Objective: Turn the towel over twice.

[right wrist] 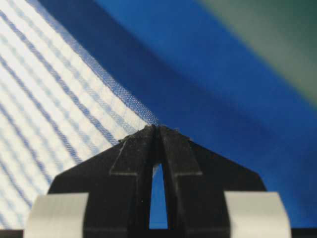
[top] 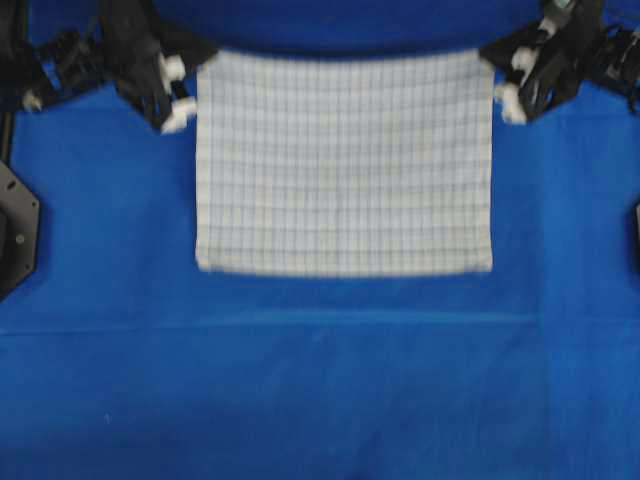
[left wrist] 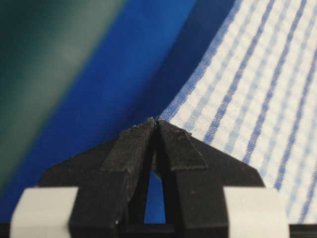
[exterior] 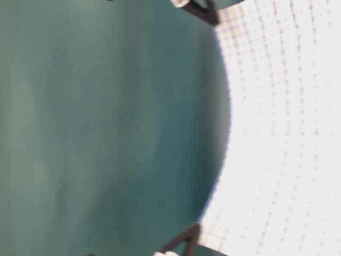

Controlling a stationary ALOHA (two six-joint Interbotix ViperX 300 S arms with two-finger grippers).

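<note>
In the left wrist view, the left gripper (left wrist: pixel 157 121) is sitting clenched, its two black fingertips (left wrist: pixel 133 144) meeting at a point with one corner of the towel (left wrist: pixel 247 94) pinched between them. From there the striped cloth is fanning away toward one and two o'clock, with the plain blue table cover (left wrist: pixel 124 74) lying at eleven. The right wrist view is mirroring this: the right gripper (right wrist: pixel 158 128) is likewise clamped tight on the opposite corner, and the towel (right wrist: pixel 54 99) is spreading off toward ten and eleven o'clock (the jaws are touching right at the hem, so the bite looks thin).

From overhead, the towel (top: pixel 345 160) is lying as a wide rectangle in the upper middle of the blue table cover (top: pixel 320 380), its long axis running nine to three o'clock. The left gripper (top: pixel 180 95) is holding the far corner at about ten o'clock of the cloth, the right gripper (top: pixel 508 90) the far corner at about two. Each arm is equally close to its own corner, so neither is leading.

The near hem is resting on the table at six o'clock, while the far edge seems lifted, a dark shadow band showing behind it. In the table-level view the towel (exterior: pixel 287 133) is bulging toward the camera between two dark fingertips. My judgement: the coming flip depends on carrying that held far edge over toward six o'clock, both arms together.
</note>
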